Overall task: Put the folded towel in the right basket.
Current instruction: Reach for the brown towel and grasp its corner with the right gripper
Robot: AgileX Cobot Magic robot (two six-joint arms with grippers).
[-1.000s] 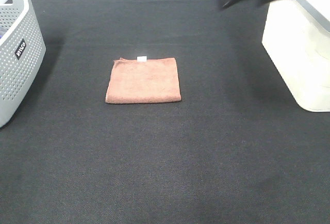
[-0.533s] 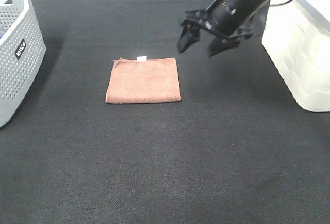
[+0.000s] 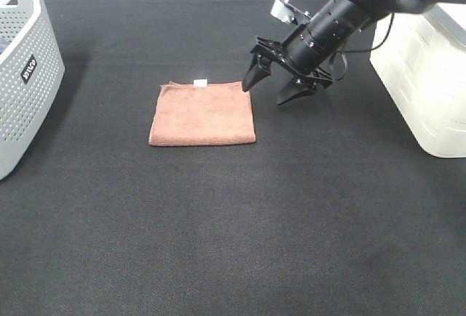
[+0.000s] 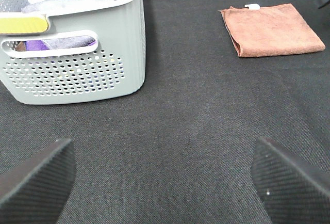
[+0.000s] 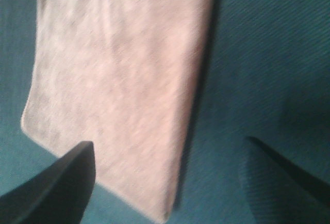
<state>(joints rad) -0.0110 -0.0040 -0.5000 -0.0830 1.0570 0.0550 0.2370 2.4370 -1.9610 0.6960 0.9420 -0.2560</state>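
From above, the right gripper point(image 3: 264, 94) has swung down within the last second and now hangs spread wide at the towel's point(image 3: 202, 113) far right corner. The towel lies flat, well apart from the right basket point(image 3: 426, 90). The left wrist view shows the left gripper point(image 4: 162, 193) open and idle, far from the towel. The right wrist view frames the towel between parted fingers point(image 5: 56, 188), so a grasp looks close.

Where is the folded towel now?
In the high view, the folded towel lies flat left of centre, the open right gripper beside its far right corner.
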